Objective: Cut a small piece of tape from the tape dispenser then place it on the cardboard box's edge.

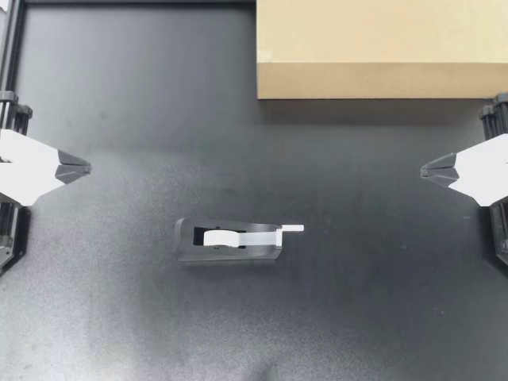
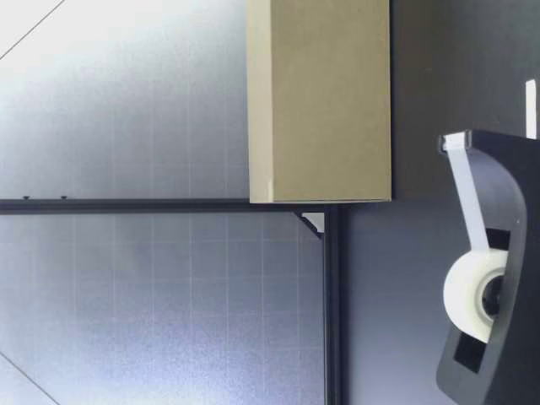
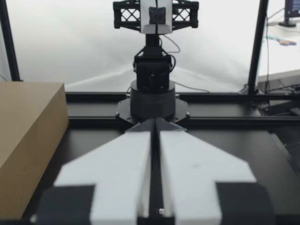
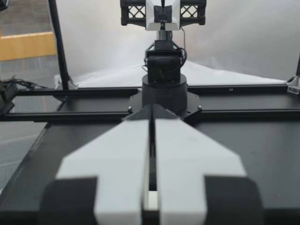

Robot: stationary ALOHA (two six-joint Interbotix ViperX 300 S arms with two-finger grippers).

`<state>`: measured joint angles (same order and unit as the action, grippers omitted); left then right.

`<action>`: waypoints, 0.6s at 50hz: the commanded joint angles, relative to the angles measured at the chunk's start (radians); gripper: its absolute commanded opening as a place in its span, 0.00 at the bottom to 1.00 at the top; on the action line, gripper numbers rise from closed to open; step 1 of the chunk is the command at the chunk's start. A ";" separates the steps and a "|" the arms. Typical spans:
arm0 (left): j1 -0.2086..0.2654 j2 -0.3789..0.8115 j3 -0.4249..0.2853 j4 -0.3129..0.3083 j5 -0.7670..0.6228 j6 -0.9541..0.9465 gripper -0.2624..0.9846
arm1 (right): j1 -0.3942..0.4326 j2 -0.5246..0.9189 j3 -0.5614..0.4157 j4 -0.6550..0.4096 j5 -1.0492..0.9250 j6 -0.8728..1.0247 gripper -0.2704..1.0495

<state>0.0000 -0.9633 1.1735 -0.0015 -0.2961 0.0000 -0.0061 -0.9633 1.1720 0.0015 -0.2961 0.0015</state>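
A black tape dispenser (image 1: 228, 241) lies in the middle of the table, with a white tape roll (image 1: 219, 236) in it and a free tape end (image 1: 292, 228) sticking out toward my right arm. The low view shows the dispenser (image 2: 506, 278) close to the camera, its roll (image 2: 474, 294) white. The cardboard box (image 1: 381, 48) stands at the back right, its front edge facing the dispenser; it also shows in the low view (image 2: 321, 101) and beside my left gripper (image 3: 28, 140). My left gripper (image 1: 86, 167) and right gripper (image 1: 424, 169) rest shut and empty at the table's two sides, far from the dispenser.
The dark table (image 1: 159, 119) stretches between the grippers. Black frame rails (image 2: 333, 304) border it at the back. In each wrist view the opposite arm's base (image 3: 152, 93) (image 4: 164, 89) stands straight ahead, beyond the shut fingers.
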 commanded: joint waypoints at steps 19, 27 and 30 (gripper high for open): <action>-0.003 0.017 0.003 -0.002 -0.106 0.011 0.10 | -0.018 0.132 -0.089 0.054 -0.087 0.018 0.10; -0.003 0.023 0.018 0.000 -0.123 0.009 0.10 | -0.049 0.313 -0.209 0.078 -0.012 0.032 0.10; -0.005 0.025 0.023 -0.002 -0.123 0.008 0.10 | -0.054 0.377 -0.259 0.080 0.025 0.040 0.10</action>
<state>0.0000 -0.9465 1.2042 -0.0031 -0.4080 0.0107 -0.0491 -0.6596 0.9986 0.0752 -0.3053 0.0337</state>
